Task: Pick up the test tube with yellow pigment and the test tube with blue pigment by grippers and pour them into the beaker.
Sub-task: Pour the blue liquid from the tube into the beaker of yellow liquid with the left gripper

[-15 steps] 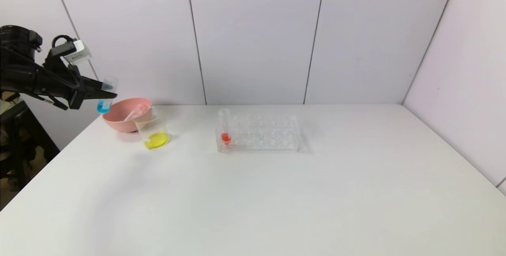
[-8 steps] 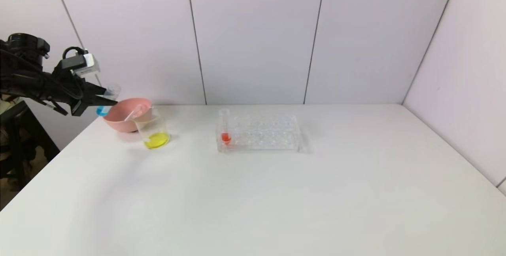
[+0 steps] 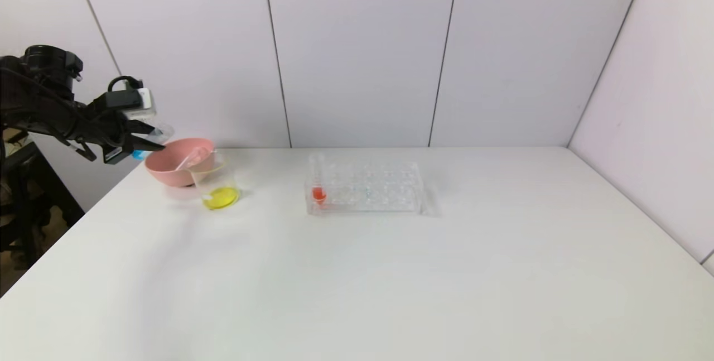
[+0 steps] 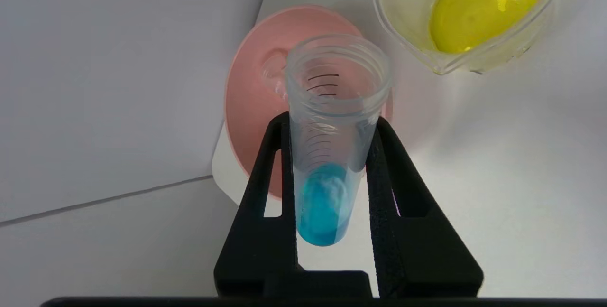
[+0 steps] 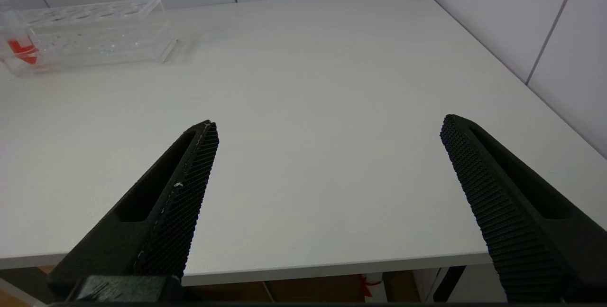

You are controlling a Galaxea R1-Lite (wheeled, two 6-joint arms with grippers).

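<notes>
Over by the worktop's [image 3: 357, 272] far left edge, the left gripper's [image 4: 327, 155] fingers [image 4: 265, 193] clamp the test tube with blue pigment [image 4: 332, 141] beside the pink bowl [image 3: 173, 168], while the right gripper's [image 5: 327, 129] fingers hang apart above open worktop.

Black arm [image 3: 44, 112], looped cable, white box, ribbed tapered jaws

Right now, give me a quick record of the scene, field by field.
left end effector: shut on the blue test tube, beside the pink bowl
blue liquid: in the tube's tip, not yet poured
beaker: on the table in front of the bowl, yellow liquid inside
rack: holds one red tube
right end effector: open, empty, over the table's near edge
</notes>
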